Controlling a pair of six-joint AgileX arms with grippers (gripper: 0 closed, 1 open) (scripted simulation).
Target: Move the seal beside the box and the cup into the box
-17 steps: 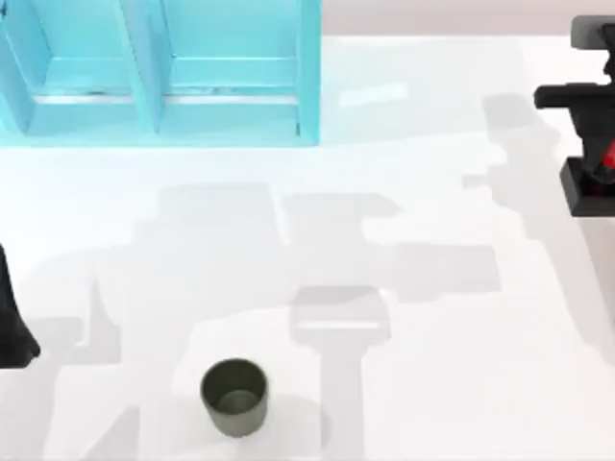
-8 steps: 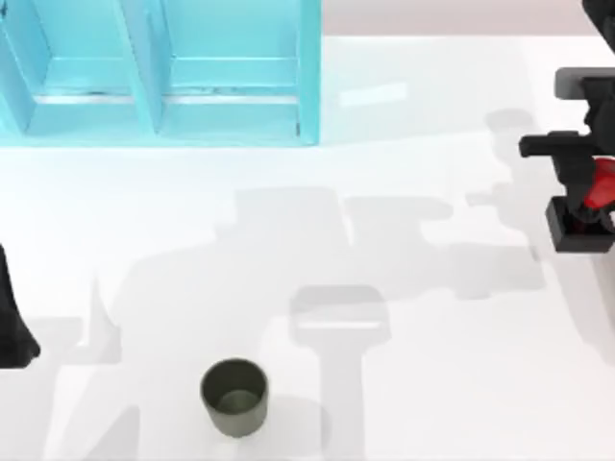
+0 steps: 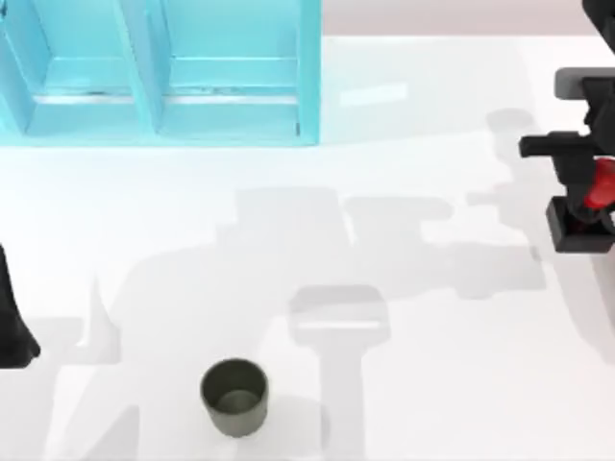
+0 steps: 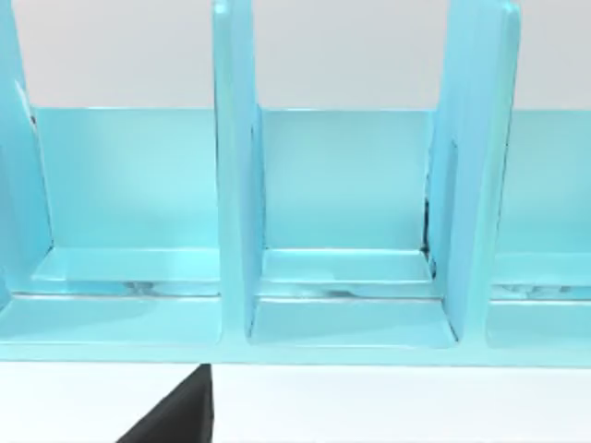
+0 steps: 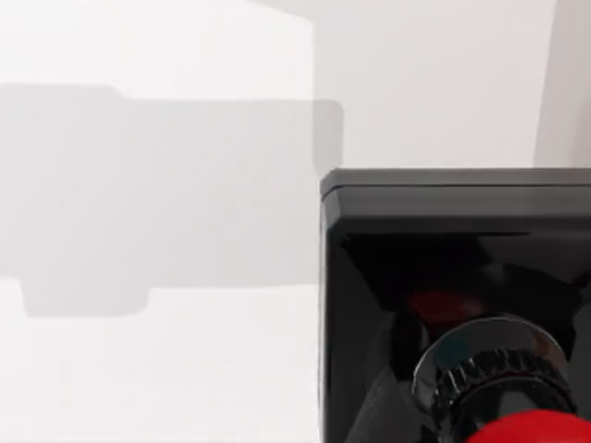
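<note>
The seal [image 3: 579, 229], a black block with a red knob, hangs near the table's right edge with my right gripper [image 3: 594, 187] shut on its knob. The right wrist view shows the seal [image 5: 443, 268] close up, black base toward the table and the red knob at the picture's edge. Near the front edge, left of the middle, the dark olive cup [image 3: 233, 396] stands upright by itself. The teal box [image 3: 309, 77] stands at the back left. My left gripper [image 3: 14, 327] is parked at the table's left edge, and the left wrist view faces the box [image 4: 235, 185] and its compartments.
The box has upright dividers [image 4: 476, 166] that split it into open compartments. The white table [image 3: 404, 317] carries only shadows between the box, the cup and the seal.
My right gripper carried the seal a little left and toward the table's front over the first half second. Since then it has barely moved. The cup and the left arm stayed still.
</note>
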